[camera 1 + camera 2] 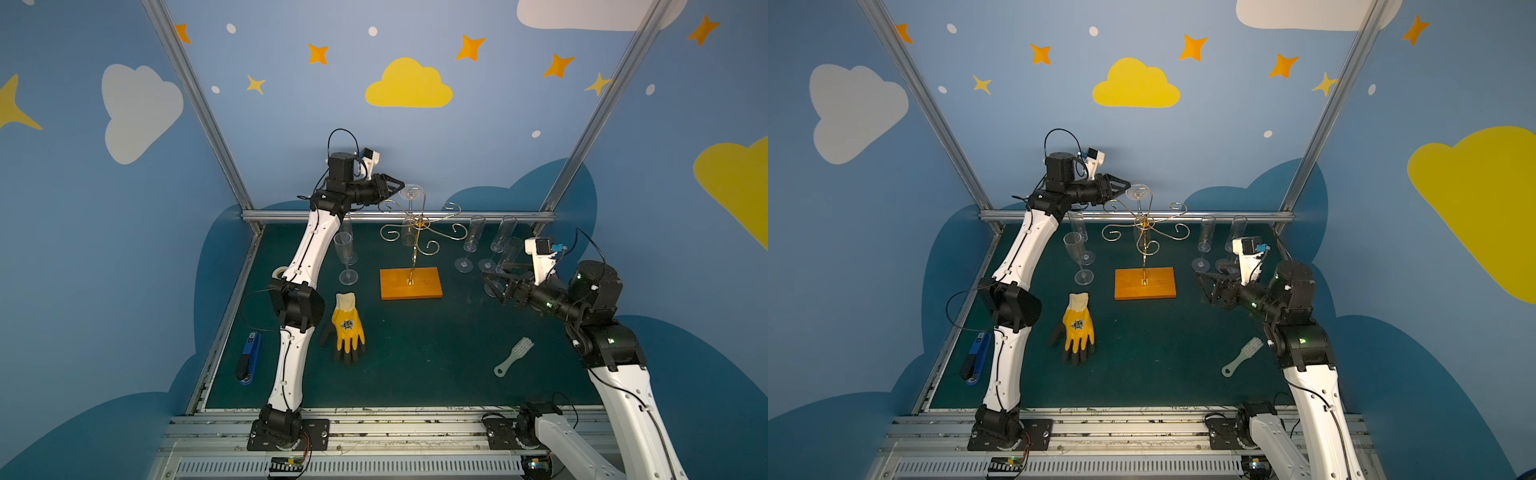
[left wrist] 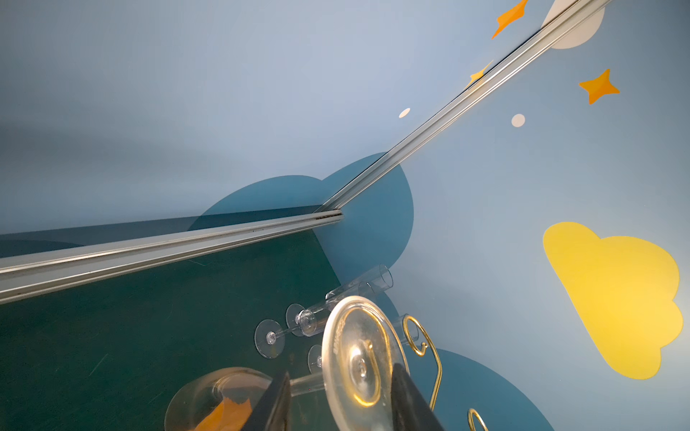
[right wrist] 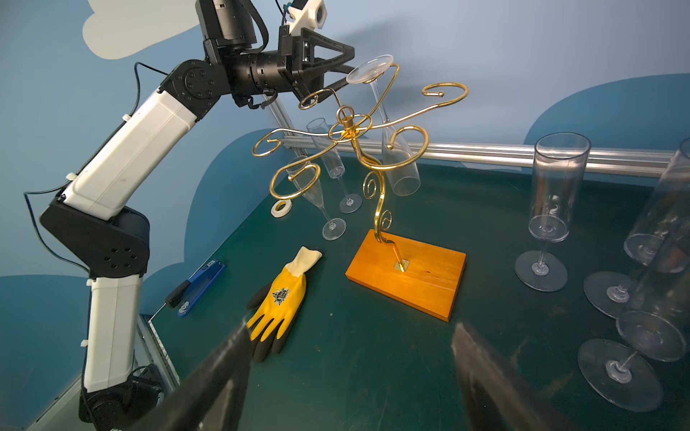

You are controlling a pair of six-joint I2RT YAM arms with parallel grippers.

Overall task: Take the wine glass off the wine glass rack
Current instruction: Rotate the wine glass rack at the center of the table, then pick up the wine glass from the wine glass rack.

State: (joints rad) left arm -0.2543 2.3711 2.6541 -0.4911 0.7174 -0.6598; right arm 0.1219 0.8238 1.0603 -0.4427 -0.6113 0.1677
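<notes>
Your wine glass (image 3: pixel 402 175) hangs upside down from an arm on the far side of the wine glass rack (image 1: pixel 419 222). Its round foot (image 1: pixel 411 193) rests on top of the gold curl and its bowl points at the table. The rack stands mid-table on its orange wooden base (image 1: pixel 410 283).

Your left gripper (image 1: pixel 397 190) is up at that foot, rolled so that one finger (image 2: pixel 407 403) lies over it. The other finger (image 2: pixel 272 406) is under it, beside the stem. The jaws are partly open, with a gap on the lower side. You cannot tell whether the upper finger touches the foot.

Your right gripper (image 1: pixel 493 287) hovers low over the green table (image 1: pixel 415 374), spread wide and holding nothing. It is just beside three upright flutes (image 1: pixel 473 239).

Two champagne flutes (image 1: pixel 345 253) stand left of the rack. A tape roll (image 3: pixel 280 208) lies further left.

Nearer you lie a yellow work glove (image 1: pixel 348 326), a blue stapler (image 1: pixel 249 357) and a white brush (image 1: pixel 513 357).
</notes>
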